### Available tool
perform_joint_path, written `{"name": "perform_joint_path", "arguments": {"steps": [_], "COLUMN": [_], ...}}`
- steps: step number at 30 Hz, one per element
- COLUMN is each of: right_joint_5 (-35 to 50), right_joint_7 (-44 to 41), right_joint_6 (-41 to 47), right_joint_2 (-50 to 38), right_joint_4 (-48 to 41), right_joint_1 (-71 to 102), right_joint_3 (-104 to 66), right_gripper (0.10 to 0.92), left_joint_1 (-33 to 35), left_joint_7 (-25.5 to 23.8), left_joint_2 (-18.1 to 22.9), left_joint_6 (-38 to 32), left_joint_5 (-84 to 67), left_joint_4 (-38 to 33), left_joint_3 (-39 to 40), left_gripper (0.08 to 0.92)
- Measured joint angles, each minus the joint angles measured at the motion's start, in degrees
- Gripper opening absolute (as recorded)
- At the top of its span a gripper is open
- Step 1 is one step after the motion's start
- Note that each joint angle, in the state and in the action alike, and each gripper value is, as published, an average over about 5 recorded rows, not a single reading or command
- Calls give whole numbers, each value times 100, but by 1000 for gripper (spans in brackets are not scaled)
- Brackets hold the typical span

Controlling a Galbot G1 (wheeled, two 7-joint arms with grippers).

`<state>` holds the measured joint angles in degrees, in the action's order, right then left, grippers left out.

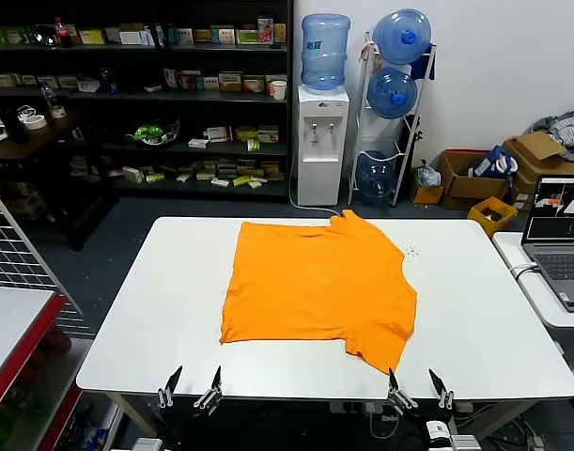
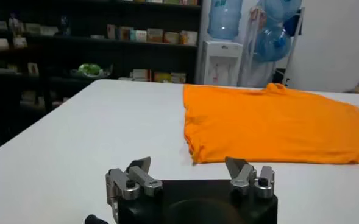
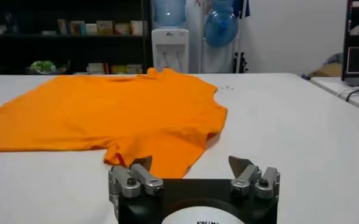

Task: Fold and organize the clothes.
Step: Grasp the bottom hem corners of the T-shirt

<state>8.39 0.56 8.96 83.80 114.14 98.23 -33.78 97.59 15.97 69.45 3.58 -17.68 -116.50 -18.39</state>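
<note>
The bright orange T-shirt (image 1: 315, 287) lies on the white table (image 1: 155, 301), spread out flat, plain side up, no lettering showing. One sleeve points at the near right edge, the collar to the right. My left gripper (image 1: 193, 383) is open and empty at the near edge, left of the shirt's hem; in its wrist view (image 2: 190, 165) the shirt (image 2: 277, 125) lies ahead. My right gripper (image 1: 418, 385) is open and empty at the near edge, just before the sleeve; its wrist view (image 3: 191, 164) shows the sleeve (image 3: 161, 149) right in front.
A laptop (image 1: 561, 235) sits on a side table at the right. A water dispenser (image 1: 321, 141) and a bottle rack (image 1: 395, 103) stand behind the table. Dark shelves (image 1: 155, 94) fill the back left. A wire rack (image 1: 14, 254) stands at the left.
</note>
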Motion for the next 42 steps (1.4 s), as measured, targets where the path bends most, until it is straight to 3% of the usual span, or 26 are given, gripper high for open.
{"name": "perform_joint_path", "arguments": {"steps": [11,23,27,42], "right_joint_5": [-115,-419,-475,-469], "right_joint_7": [125,395,443,540], "right_joint_6": [160,490,539,534], "right_joint_2": [55,297,330,317], "right_joint_4": [-180,-753,-866,-921], "right_joint_1": [-335,-963,-1043,-1060], "right_joint_3": [171,473,518,536], "right_gripper": [823,814,732,298], "left_joint_1": [-238,-1431,-1740,-2226], "left_joint_7": [-86,-13,20,81], "left_joint_2": [66,233,230,279], "left_joint_6": [120,393,478,606], "left_joint_5": [-182,-301,-318,-362], "left_joint_4": [108,924,1213,1850], "left_joint_3": [122,502,597,791], "left_gripper": [823,823,764,334]}}
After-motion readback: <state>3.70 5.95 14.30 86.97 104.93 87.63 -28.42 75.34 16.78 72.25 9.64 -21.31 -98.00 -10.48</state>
